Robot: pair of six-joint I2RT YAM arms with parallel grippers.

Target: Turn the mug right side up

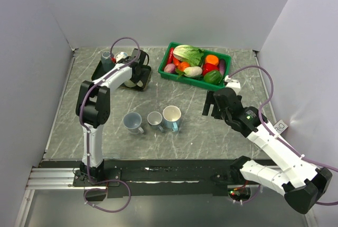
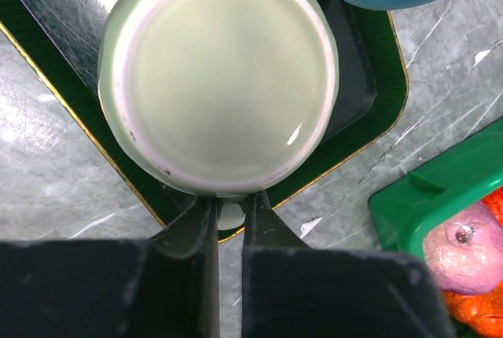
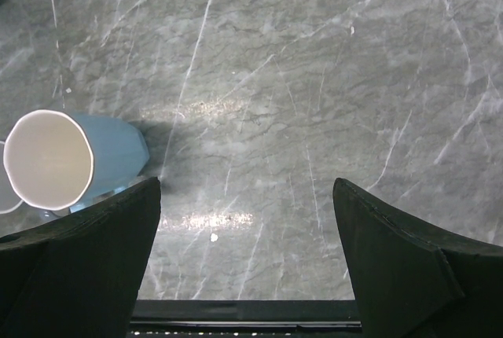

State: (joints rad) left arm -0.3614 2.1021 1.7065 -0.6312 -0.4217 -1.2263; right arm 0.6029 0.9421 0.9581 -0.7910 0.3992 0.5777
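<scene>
grasp step: left hand [image 2: 230, 224] is pinched shut on what looks like the handle of the pale green mug [image 2: 220, 78], base-up on the dark tray [image 2: 383, 94], upper left of the top view. next it probably needs a lift and a flip. right hand [image 3: 245, 244] is wide open and empty.

A grey, marble-veined tabletop [image 1: 195, 141] is enclosed on three sides by plain pale walls: a back wall [image 1: 158, 5], a left wall [image 1: 26, 79] and a right wall [image 1: 306, 37]. A metal rail [image 1: 53, 177] is fixed along the near edge. Overhead light is reflected as soft glare [image 3: 212, 218] on the tabletop.
</scene>
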